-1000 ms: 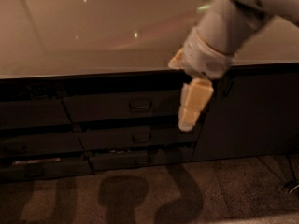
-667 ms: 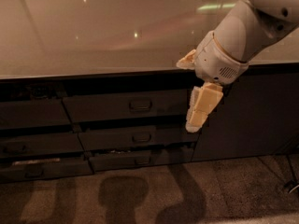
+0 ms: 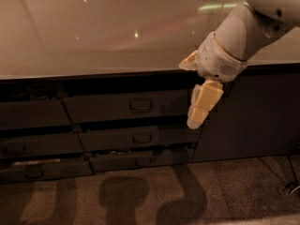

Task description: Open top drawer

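Observation:
The top drawer (image 3: 108,107) is the widest dark grey front under the counter, with a small metal loop handle (image 3: 140,105) at its centre. A dark gap runs along its upper edge. My gripper (image 3: 200,110) hangs pointing downward from the white arm (image 3: 243,36), in front of the drawer's right end. It is a hand's width to the right of the handle and holds nothing that I can see.
Two narrower drawers (image 3: 140,138) sit stacked below the top one, and more drawer fronts (image 3: 28,116) lie to the left. A tall dark cabinet door (image 3: 248,116) stands to the right. The glossy countertop (image 3: 117,32) overhangs them all. Speckled floor (image 3: 140,196) lies in front.
The arm and gripper have shifted a little to the right and slightly lower along the drawer front. The drawers look unchanged.

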You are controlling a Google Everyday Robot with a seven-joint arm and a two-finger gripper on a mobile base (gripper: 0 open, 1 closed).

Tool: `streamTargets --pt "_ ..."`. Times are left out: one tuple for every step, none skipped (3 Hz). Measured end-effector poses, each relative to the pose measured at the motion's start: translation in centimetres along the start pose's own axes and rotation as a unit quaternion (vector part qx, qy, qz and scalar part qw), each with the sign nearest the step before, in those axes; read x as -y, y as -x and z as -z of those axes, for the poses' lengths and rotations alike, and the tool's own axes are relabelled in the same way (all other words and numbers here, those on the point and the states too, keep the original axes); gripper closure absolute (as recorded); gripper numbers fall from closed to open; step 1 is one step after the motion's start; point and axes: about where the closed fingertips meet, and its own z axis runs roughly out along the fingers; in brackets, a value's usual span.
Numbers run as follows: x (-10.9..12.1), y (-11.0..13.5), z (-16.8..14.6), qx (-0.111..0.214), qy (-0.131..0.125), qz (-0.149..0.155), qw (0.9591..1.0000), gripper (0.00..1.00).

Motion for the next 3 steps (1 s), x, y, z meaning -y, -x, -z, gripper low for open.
streamTargets --pt "2.4 -4.0 -3.1 0.014 0.048 -0.040 0.9980 0.00" --pt "4.9 -8.5 -9.0 0.036 0.110 -0.074 0.9905 0.00" --pt "4.9 -8.4 -9.0 0.036 0.110 -0.074 0.9906 0.00"
